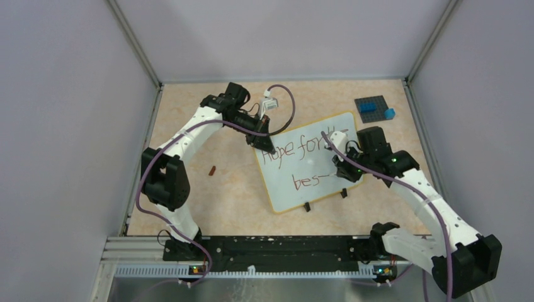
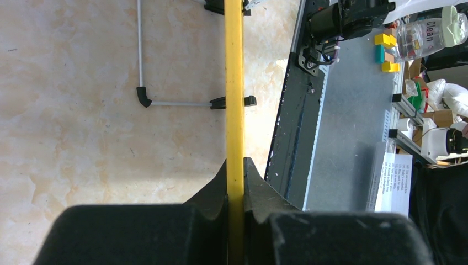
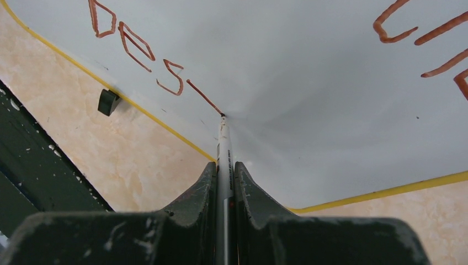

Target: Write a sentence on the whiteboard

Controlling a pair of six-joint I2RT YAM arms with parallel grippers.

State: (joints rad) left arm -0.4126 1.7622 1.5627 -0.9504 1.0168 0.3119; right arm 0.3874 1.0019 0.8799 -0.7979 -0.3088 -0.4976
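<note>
Top view: the whiteboard (image 1: 313, 165) lies with its long axis running from the left gripper (image 1: 263, 139) to the right gripper (image 1: 347, 170), the right end tilted away from the arm bases. The sentence (image 1: 291, 153) follows that axis in two lines. "Hope for" is readable, the rest is hidden by the right arm, and below it is "bes" with one further stroke.

Left wrist view: the left gripper (image 2: 235, 165) is clamped on the yellow rim (image 2: 234, 83), seen edge-on and running straight ahead of the fingers.

Right wrist view: the right gripper (image 3: 224, 165) pinches a marker (image 3: 223, 138), which points straight ahead with its tip touching the whiteboard (image 3: 309, 83) at the end of that stroke. The board's near edge and a black foot (image 3: 108, 101) lie just left of the tip. Bare white surface opens ahead and to the right.

Bare table (image 1: 220, 201) surrounds the board, and a studded plate (image 1: 373, 108) sits well beyond the right gripper.
</note>
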